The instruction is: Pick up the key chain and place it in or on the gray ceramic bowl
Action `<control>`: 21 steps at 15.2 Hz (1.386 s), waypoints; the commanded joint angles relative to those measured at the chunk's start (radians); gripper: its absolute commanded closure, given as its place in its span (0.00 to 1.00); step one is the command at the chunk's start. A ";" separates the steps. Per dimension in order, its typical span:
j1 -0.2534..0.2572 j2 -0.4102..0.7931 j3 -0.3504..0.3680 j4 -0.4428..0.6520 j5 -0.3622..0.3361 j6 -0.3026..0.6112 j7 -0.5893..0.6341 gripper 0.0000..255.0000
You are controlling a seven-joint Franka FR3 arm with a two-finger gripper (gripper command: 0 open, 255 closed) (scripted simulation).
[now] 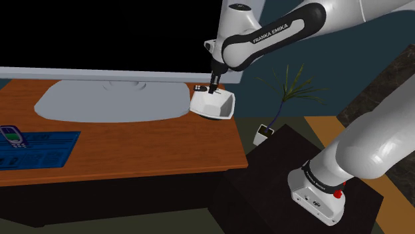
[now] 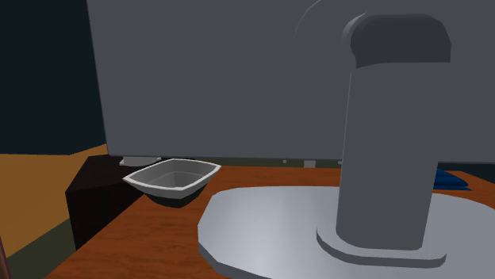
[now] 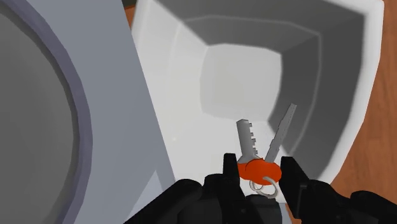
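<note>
Nearest the lens in the wrist view: black gripper (image 3: 259, 173), jaws clamped on the orange fob of the key chain (image 3: 257, 168). Two silver keys splayed out beyond the fingertips, ring tucked back between the fingers. Hangs over the hollow of the pale grey-white bowl (image 3: 172, 95), held clear of its floor. Seen from the shoulder view, gripper (image 1: 213, 90) poised straight above the bowl (image 1: 214, 105), far along the wooden desk (image 1: 133, 139) towards that view's right end. Sits just beside the grey monitor base (image 1: 113, 101). At the near left of the shoulder view, a phone (image 1: 13, 136) lying on a blue mat (image 1: 40, 149), well apart from the bowl.
</note>
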 commanded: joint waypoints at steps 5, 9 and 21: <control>-0.037 0.146 -0.039 -0.008 0.003 0.064 -0.016 1.00; -0.048 0.143 -0.050 -0.050 0.008 0.105 -0.043 0.00; -0.066 0.045 -0.010 0.013 0.020 -0.058 -0.028 0.00</control>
